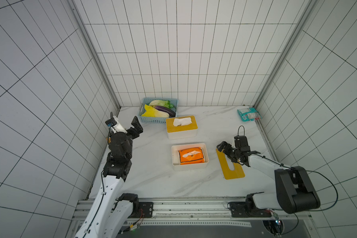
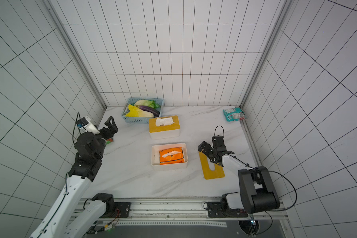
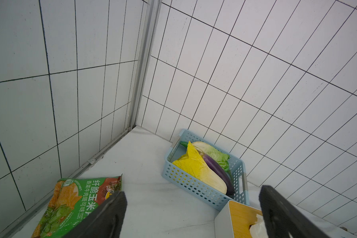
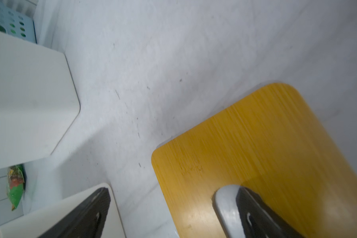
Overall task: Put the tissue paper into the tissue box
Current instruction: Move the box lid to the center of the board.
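Our left gripper [image 1: 137, 126] and right gripper [image 1: 227, 153] are both spread wide and empty. The right one's over the lid [image 1: 233, 173], and the tissue pack [image 1: 191, 157] sits in the box [image 1: 174, 155].

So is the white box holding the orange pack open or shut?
Open. The white box has no lid on, the orange tissue pack shows inside, and a yellow lid lies flat on the table beside it.

green snack bag [image 3: 70, 204] printed 纤脆玉米, 香菜牛肉塔可味, badge 30
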Robot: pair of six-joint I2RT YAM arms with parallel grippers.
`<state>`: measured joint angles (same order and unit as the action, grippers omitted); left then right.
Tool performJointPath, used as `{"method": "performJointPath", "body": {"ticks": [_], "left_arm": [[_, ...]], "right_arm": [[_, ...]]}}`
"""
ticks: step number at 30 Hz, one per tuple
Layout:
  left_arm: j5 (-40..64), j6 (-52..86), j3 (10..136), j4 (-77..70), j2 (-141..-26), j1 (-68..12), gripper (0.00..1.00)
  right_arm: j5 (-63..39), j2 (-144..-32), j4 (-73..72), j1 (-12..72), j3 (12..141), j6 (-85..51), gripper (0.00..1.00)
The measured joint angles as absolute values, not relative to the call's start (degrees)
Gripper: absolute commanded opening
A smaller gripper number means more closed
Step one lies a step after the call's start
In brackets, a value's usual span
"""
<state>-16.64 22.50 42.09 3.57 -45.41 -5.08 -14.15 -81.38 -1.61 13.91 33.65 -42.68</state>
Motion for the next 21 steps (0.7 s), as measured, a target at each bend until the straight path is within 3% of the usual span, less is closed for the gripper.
{"method": "performJointPath", "body": {"ticks": [11,21], "left_arm": [[-16.6,22.5,42.1,3.6,-45.4,-5.1,0.98],[-16.6,22.5,42.1,3.6,-45.4,-5.1,0.99]], "right_arm": [[-16.5,-101.9,-5.2,5.7,53.8,-45.3,1.0],[-12.6,-102.3,7.0,5.7,58.9,-37.1,0.99]]}}
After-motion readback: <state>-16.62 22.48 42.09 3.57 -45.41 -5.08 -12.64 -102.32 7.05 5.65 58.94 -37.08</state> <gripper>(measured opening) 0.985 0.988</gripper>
